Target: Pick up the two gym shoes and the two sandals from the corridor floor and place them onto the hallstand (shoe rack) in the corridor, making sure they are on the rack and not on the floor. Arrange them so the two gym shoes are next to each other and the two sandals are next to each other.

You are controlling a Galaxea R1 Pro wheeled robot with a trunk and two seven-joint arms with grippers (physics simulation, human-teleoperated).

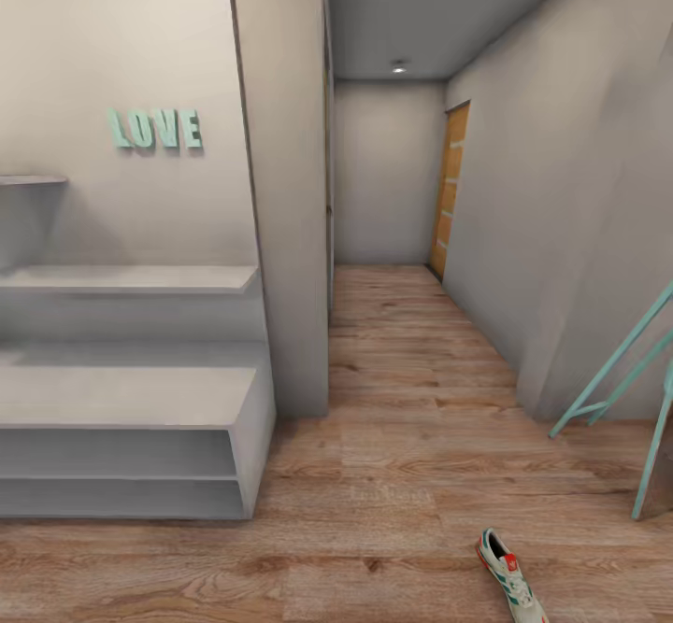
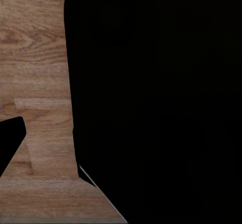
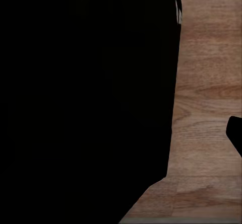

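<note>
Your nearest target is the white low sneaker with green stripes and red-orange accents (image 1: 510, 578), lying on the warm brown wood-plank floor (image 1: 393, 474) low to your right, its long axis running away and slightly leftward. The right arm is probably nearer. The light-grey hallstand with open cubbies (image 1: 131, 399) stands left. Neither claw's opening can be told.

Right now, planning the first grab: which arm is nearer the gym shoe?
Right, likely. The gym shoe lies on the floor low on the head view's right, the right arm's side; the left arm's side faces the hallstand.
</note>
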